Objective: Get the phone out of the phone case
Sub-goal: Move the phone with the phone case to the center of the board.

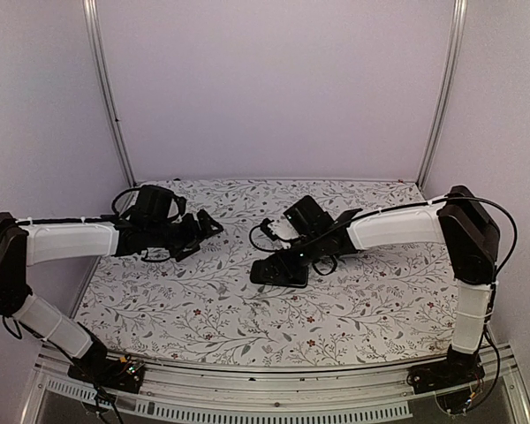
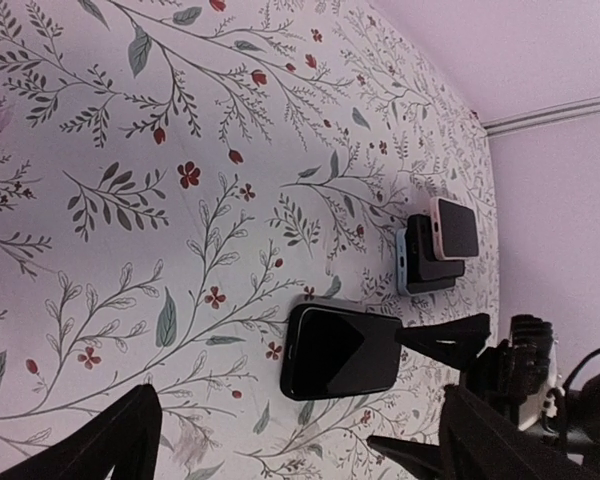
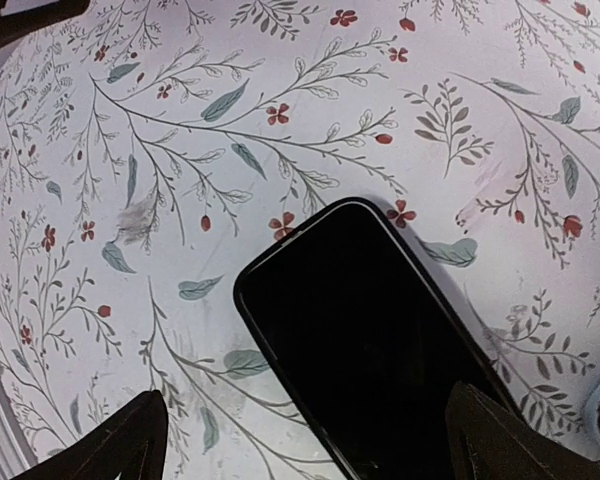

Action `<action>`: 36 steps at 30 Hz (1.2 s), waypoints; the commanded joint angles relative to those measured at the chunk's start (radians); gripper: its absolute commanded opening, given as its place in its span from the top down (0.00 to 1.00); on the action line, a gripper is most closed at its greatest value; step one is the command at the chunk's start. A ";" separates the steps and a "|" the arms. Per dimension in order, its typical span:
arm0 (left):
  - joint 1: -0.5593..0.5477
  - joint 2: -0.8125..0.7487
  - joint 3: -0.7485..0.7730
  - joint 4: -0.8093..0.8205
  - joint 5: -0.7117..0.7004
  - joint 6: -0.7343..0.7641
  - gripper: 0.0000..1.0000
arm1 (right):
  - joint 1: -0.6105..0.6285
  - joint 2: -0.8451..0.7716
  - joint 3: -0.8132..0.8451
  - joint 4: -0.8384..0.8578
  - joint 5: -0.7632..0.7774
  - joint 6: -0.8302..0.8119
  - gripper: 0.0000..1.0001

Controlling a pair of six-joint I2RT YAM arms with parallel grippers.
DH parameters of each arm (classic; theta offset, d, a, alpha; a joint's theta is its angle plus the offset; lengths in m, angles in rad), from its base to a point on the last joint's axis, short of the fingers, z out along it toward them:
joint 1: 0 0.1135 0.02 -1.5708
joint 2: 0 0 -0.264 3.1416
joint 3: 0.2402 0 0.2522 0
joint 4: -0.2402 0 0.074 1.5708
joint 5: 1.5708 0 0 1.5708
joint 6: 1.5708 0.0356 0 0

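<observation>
The black phone in its black case (image 1: pixel 278 272) lies flat, screen up, on the flowered table mat. It also shows in the left wrist view (image 2: pixel 342 350) and takes up the lower middle of the right wrist view (image 3: pixel 370 330). My right gripper (image 1: pixel 287 256) hovers low over the phone (image 3: pixel 310 450). It is open, one finger over the phone's near end and the other over the mat beside it. It holds nothing. My left gripper (image 1: pixel 208 228) is open and empty, well to the left of the phone, pointing toward it (image 2: pixel 300 450).
A pink phone (image 2: pixel 453 228) rests on a dark device with a bluish edge (image 2: pixel 420 270) just behind the cased phone, near the right wrist (image 1: pixel 274 230). The mat's back edge meets the booth wall (image 1: pixel 274 181). Metal posts stand at the back corners.
</observation>
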 commanded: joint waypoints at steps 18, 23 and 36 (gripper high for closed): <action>0.006 -0.040 -0.015 0.055 0.047 -0.034 0.02 | -0.162 0.167 0.174 -0.125 -0.263 -0.320 0.01; 0.006 -0.041 -0.017 0.060 0.057 -0.035 0.02 | -0.161 0.167 0.122 -0.140 -0.296 -0.295 0.01; 0.006 -0.009 -0.030 0.111 0.104 -0.064 0.02 | -0.015 0.013 -0.058 -0.119 -0.150 -0.161 0.01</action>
